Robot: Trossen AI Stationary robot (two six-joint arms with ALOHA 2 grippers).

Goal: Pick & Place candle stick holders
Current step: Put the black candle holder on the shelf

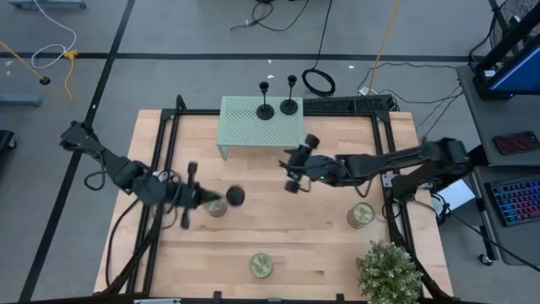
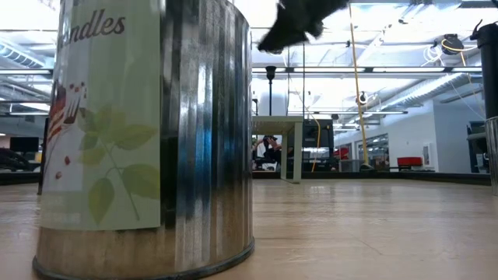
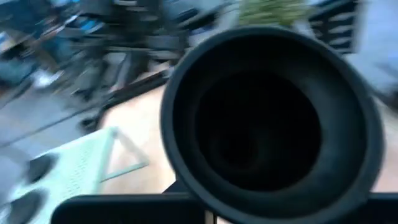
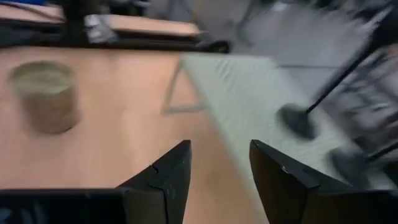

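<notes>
Left gripper [image 1: 221, 199], clamped on the third candle stick holder [image 1: 234, 196] lying horizontal at centre-left, is facing the green rack [image 1: 245, 127] up-right, while right gripper [image 1: 297, 165], fingers apart, is hovering nearer it.

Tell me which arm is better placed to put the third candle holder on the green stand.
The left. Its gripper already holds the third candle holder, whose hollow black cup fills much of the left wrist view. The right gripper is open and empty near the green stand, where two holders already stand.
</notes>
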